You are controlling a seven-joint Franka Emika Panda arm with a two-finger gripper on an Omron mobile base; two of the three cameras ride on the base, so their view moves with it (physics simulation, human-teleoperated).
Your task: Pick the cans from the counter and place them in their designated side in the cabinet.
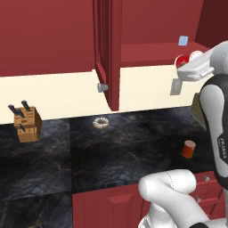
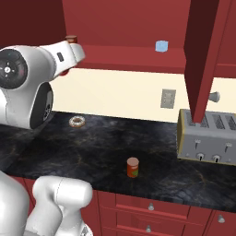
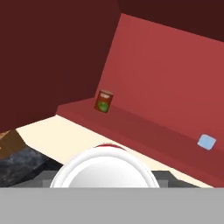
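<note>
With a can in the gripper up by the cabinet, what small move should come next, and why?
Probably carry the held can forward over the shelf before lowering it. In the hand view it sits in the gripper short of the shelf's front edge, with another can already standing at the back. A third can waits on the counter.

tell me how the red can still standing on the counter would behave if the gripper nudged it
The red can is a short upright cylinder on the smooth black counter, so a low nudge would probably slide it. A push near its top might tip it, and once on its side it would likely roll. It looks rigid, unlikely to deform in a grip.
</note>
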